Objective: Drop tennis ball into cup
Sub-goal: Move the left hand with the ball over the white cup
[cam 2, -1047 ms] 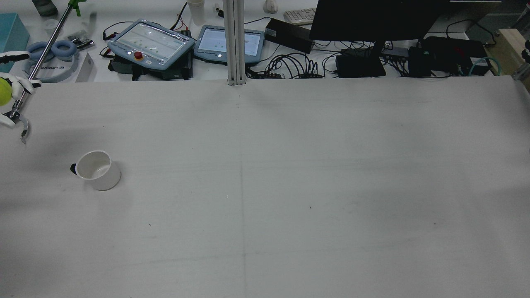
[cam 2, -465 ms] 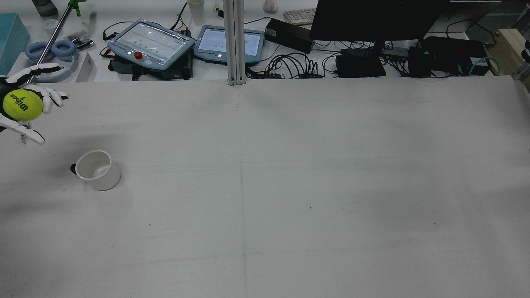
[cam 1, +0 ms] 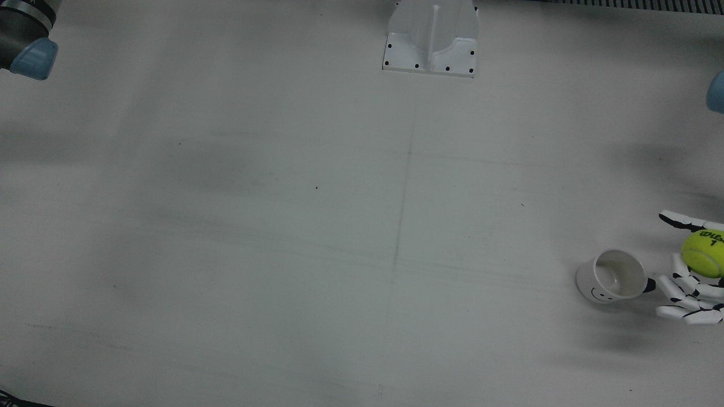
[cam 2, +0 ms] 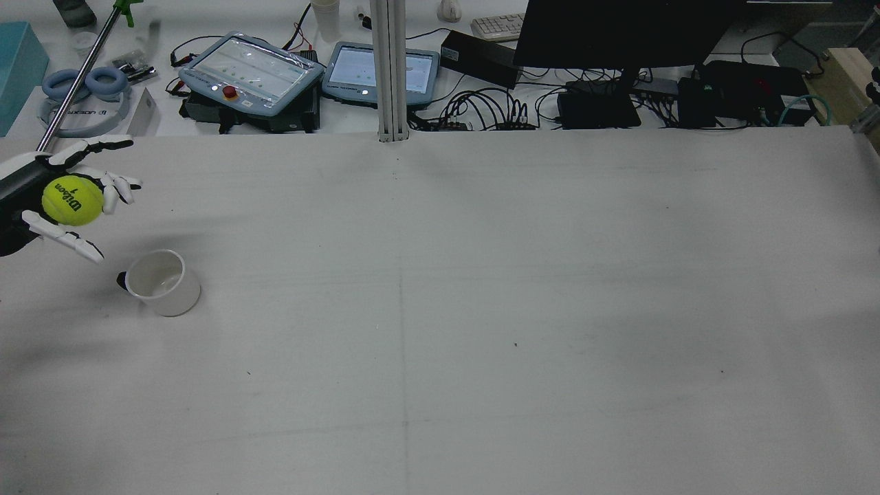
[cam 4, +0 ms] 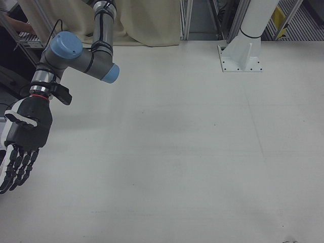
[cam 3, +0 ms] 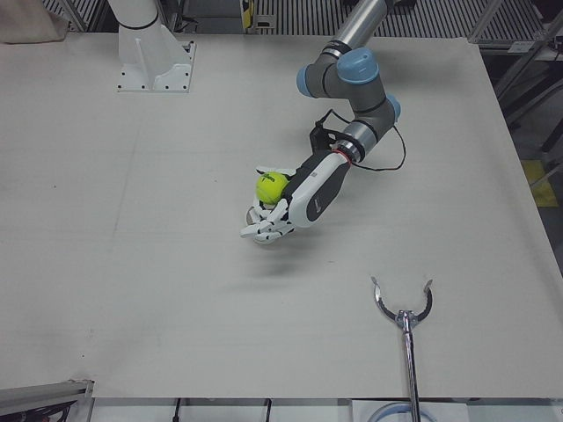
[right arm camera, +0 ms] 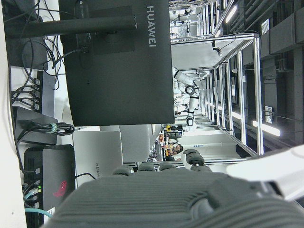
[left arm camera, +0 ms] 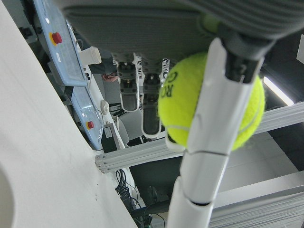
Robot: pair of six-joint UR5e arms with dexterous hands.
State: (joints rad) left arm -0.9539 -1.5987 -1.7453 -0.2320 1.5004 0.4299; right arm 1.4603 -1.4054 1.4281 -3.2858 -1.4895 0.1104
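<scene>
A yellow-green tennis ball [cam 2: 72, 200] sits in my left hand [cam 2: 24, 182], which is shut on it and held above the table. The white cup [cam 2: 163, 282] stands upright on the table, down and to the right of the ball in the rear view. In the front view the ball [cam 1: 703, 254] and hand [cam 1: 684, 288] are just right of the cup [cam 1: 612, 276]. In the left-front view the hand [cam 3: 308, 195] with the ball [cam 3: 273, 187] hides most of the cup. My right hand [cam 4: 23, 139] hangs open and empty, fingers straight, off to the other side.
A metal grabber tool [cam 3: 403, 316] lies near the table's front edge in the left-front view. A white pedestal [cam 1: 431, 37] stands at the table's robot side. Teach pendants [cam 2: 251, 69], cables and a monitor [cam 2: 619, 34] sit beyond the far edge.
My left hand has carried the ball rightward from the rear view's left edge and closer to the cup. The cup has not moved.
</scene>
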